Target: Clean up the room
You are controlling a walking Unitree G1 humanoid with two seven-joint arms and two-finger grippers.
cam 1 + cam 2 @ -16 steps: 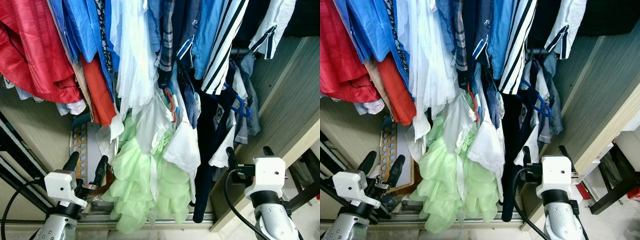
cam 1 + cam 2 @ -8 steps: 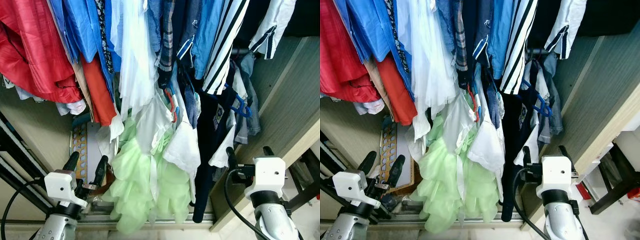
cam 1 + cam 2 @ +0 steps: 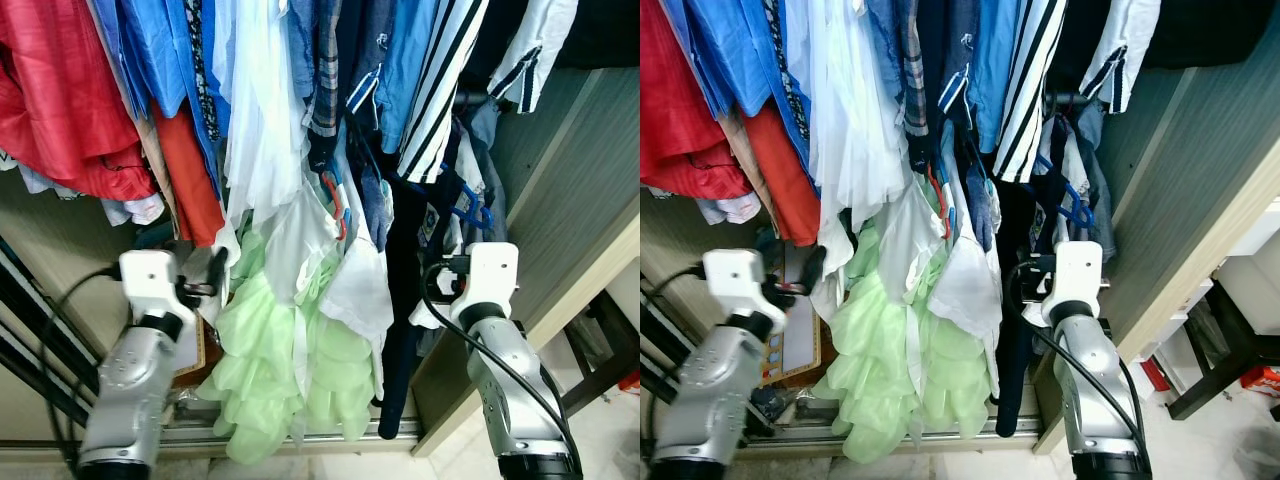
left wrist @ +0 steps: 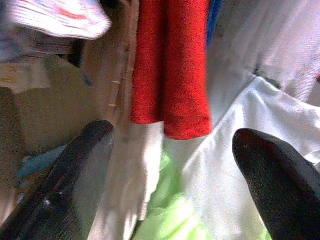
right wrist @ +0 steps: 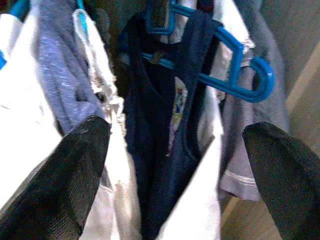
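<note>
A crowded wardrobe rail holds hanging clothes. A pale green frilly dress hangs lowest in the middle, under a white garment. My left gripper is raised beside the dress and is open. In the left wrist view its fingers frame the hem of an orange-red garment and white cloth. My right gripper is raised and open in front of a navy tank top on a blue hanger. A striped shirt hangs above it.
Red clothes and blue shirts fill the left of the rail. The wooden wardrobe side panel stands close on the right, with dark furniture beyond. A sliding-door track runs along the floor, with a patterned board inside.
Both arms have moved towards the clothes, the left to the orange-red hem and the right to the navy top. The view has shifted slightly.
</note>
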